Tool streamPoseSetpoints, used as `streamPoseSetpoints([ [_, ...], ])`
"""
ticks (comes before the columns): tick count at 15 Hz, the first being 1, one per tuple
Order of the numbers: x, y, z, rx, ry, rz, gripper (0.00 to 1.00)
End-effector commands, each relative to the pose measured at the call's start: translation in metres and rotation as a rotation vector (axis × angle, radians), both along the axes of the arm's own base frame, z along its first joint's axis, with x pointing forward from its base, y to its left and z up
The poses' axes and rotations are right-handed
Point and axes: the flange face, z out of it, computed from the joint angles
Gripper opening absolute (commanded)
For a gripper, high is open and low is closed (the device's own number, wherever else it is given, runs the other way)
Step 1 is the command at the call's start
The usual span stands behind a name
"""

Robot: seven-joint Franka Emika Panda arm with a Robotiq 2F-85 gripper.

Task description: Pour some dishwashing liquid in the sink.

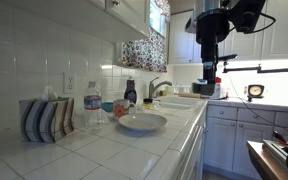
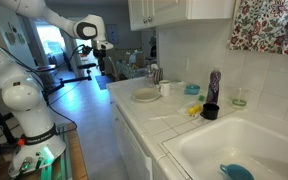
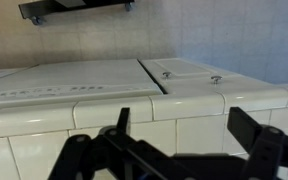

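Looks like a light, slippery plastic bottle (image 2: 214, 86); best taken round the waist with jaws spread wide, empty.

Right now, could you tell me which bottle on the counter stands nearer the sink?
The dark bottle beside the faucet; the clear bottle stands farther off, by the striped box.

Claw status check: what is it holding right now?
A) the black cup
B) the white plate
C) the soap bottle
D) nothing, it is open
D: in the wrist view the claw has its fingers spread with only tile showing between them, and in an exterior view the soap bottle stands untouched on the counter.
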Motion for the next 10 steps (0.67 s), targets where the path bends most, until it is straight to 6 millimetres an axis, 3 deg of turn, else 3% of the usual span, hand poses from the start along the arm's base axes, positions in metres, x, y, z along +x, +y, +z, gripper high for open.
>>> streamPoseSetpoints([
  [1, 0.002, -0.008, 0.001, -0.007, -0.006, 0.001, 1.00],
  [6, 0.003, -0.026, 0.004, -0.013, -0.027, -0.028, 1.00],
  [7, 0.004, -0.025, 0.004, -0.007, -0.019, -0.037, 1.00],
  [8, 0.000, 0.000, 0.000, 0.000, 0.001, 0.000, 1.00],
  [10, 0.001, -0.001, 0.000, -0.001, 0.000, -0.001, 1.00],
])
